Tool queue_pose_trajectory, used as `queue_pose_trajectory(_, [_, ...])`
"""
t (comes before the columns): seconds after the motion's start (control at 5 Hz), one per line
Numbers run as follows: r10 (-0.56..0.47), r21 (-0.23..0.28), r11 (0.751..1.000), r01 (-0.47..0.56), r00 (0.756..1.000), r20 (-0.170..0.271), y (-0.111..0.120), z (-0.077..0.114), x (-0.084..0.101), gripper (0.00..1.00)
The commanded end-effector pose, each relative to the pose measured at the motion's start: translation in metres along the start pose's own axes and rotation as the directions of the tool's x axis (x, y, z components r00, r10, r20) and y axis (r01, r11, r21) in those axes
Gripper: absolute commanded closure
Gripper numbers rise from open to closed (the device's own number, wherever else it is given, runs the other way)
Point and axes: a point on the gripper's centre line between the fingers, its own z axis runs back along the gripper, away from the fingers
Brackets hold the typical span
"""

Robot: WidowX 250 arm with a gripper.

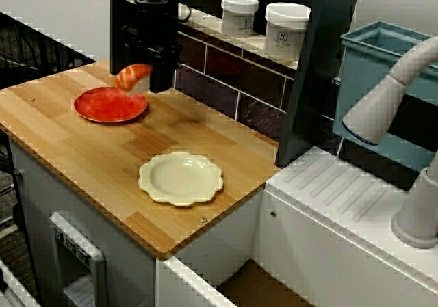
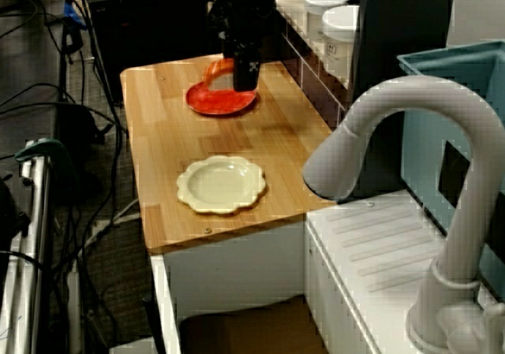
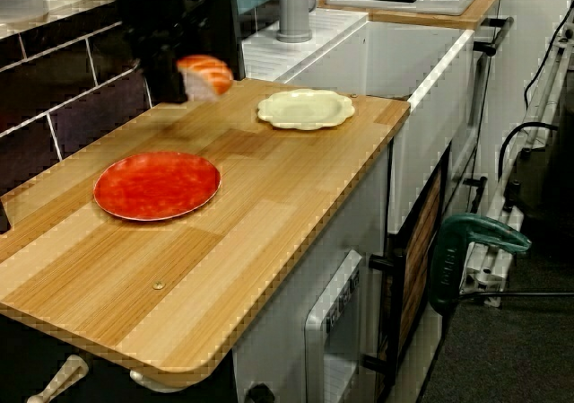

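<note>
Surface (image 1: 102,150): wood slab filling the left half of the front view. Its front and left edges are open; the right end butts the white sink unit (image 1: 342,197); a dark tiled wall with a shelf closes the back.
Faucet (image 1: 390,95): one, grey, arcing at right, well apart from the plates.
Blue bin (image 1: 369,68): one, upper right, behind the faucet.
Tool (image 1: 147,80): black, upper left, hanging close to the back wall with its fingers closed on the sushi piece (image 1: 132,76).
Plates: two. Red plate (image 1: 109,105) at left, cream scalloped plate (image 1: 181,178) at centre near the front edge. Bare wood lies between them, and nothing stands in that lane.
Jars: two white ones, (image 1: 239,13) and (image 1: 286,30), on the shelf at top centre, above surface level.
Sushi piece: one, orange on white, held aloft over the back rim of the red plate. In the view along the surface it is clear of the plate, not touching.
</note>
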Motion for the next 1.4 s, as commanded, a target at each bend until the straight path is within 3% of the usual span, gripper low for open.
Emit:
queue_pose_trajectory(0.0, [-0.044, 0.014, 0.999, 0.043, 0.993, 0.112, -0.045, 0.039, -0.033, 1.00])
queue_pose_trajectory(0.6, [-0.083, 0.027, 0.996, 0.080, 0.986, 0.146, -0.091, 0.032, -0.060, 1.00])
queue_pose_trajectory(1.2, [-0.093, 0.082, 0.993, 0.083, 0.989, 0.119, -0.121, -0.006, -0.060, 1.00])
